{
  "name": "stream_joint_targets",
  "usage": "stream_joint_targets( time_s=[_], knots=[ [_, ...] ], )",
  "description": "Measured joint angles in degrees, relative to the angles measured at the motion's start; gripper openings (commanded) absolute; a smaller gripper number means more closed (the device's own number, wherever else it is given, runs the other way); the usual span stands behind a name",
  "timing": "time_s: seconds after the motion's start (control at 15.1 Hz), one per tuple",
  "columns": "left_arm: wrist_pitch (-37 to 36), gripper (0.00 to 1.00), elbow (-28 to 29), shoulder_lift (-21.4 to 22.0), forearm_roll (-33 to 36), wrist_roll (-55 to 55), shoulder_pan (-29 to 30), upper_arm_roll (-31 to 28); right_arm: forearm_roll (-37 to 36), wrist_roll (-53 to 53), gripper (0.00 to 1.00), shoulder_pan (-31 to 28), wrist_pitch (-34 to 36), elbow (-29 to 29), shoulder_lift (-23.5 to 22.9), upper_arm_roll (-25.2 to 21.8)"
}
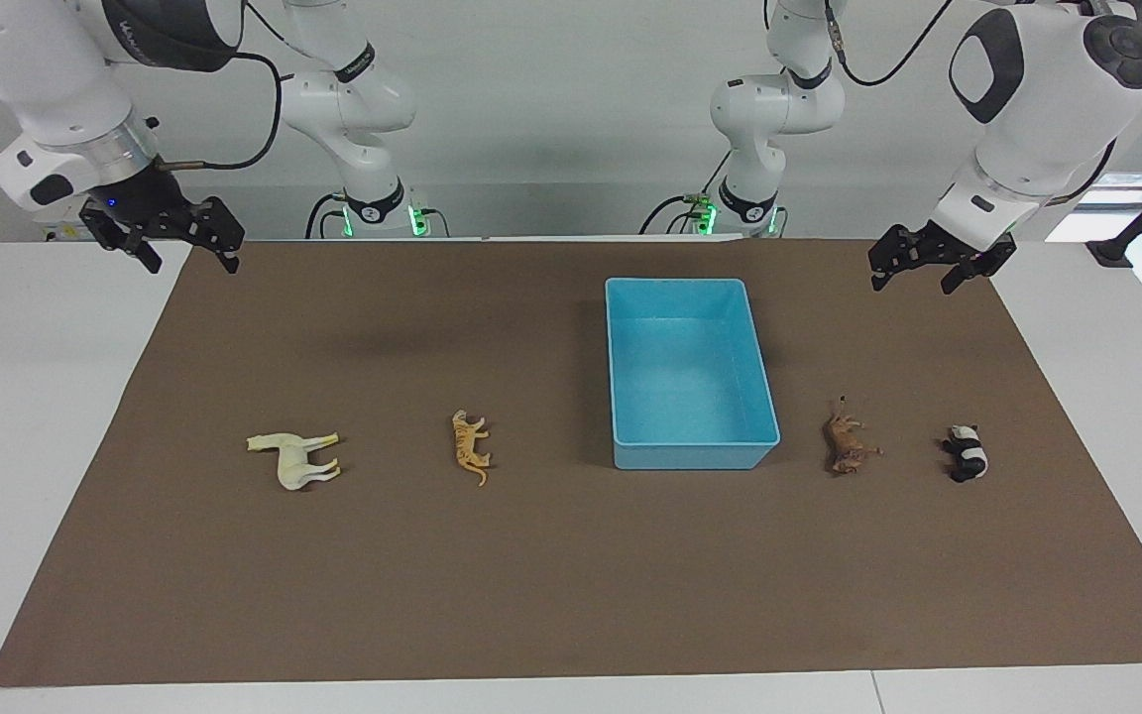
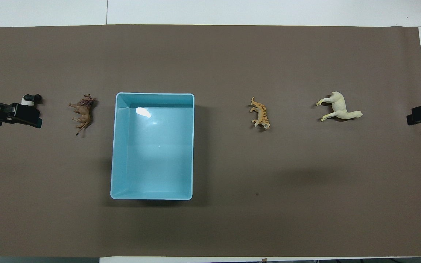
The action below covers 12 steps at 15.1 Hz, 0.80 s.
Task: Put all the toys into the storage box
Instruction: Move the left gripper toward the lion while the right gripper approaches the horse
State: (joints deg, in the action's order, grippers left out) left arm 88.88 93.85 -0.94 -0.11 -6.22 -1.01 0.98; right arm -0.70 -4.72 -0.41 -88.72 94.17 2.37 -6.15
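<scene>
With both grippers, left [image 1: 940,266] and right [image 1: 163,236], raised, jaws apart, lower squarely over a toy lying beside the empty blue box [image 1: 630,458] on the counter, starting with the panda [image 1: 966,453].

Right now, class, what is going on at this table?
Nothing is being handled yet. The horse, tiger, lion and panda lie in a row on the brown mat, and the storage box between tiger and lion holds none. The left gripper and right gripper wait raised at the mat's ends.
</scene>
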Motion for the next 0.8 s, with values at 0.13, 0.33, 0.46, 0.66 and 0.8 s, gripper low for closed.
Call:
stream_joint_targets(
  time_s=[0.13,0.33,0.46,0.66,0.8],
  knots=[
    [0.0,1.0,0.0,0.0,0.0,0.0,0.0,0.0,0.0,0.0,1.0,0.0,0.0,0.0,0.0,0.0],
    [0.0,1.0,0.0,0.0,0.0,-0.1,0.0,0.0,0.0,0.0,1.0,0.0,0.1,0.0,0.0,0.0],
    [0.0,1.0,0.0,0.0,0.0,-0.1,0.0,0.0,0.0,0.0,1.0,0.0,1.2,0.0,0.0,0.0],
    [0.0,1.0,0.0,0.1,0.0,-0.1,0.3,-0.1,0.0,0.0,1.0,0.0,1.6,0.0,0.2,-0.2],
    [0.0,1.0,0.0,0.4,0.0,-0.1,1.3,-0.1,0.0,-0.1,1.0,-0.1,1.6,0.0,0.2,-0.2]
  ],
)
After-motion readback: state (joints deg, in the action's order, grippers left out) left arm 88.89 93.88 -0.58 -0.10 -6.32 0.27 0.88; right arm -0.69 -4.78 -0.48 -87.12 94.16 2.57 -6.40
